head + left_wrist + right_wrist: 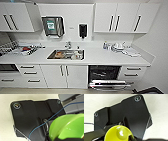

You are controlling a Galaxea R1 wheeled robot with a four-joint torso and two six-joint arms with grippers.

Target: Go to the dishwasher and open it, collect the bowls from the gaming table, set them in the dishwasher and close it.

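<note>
Dishwasher (104, 75) is seen open under the white surface (100, 58), to the right of the steel sink (66, 54), door lowered. A lime-green bowl (67, 127) is seen close against the left wrist plate; a yellow-green bowl (118, 134) likewise at the right wrist. Whether either pincer is spread or pinching a bowl cannot be told. White cabinets (120, 17) are mounted on the wall to either side of the sink.

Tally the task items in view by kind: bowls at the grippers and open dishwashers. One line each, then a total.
Bowls: 2, one bowl at the left wrist, one bowl at the right wrist
Open dishwasher: 1
Total: 3
</note>
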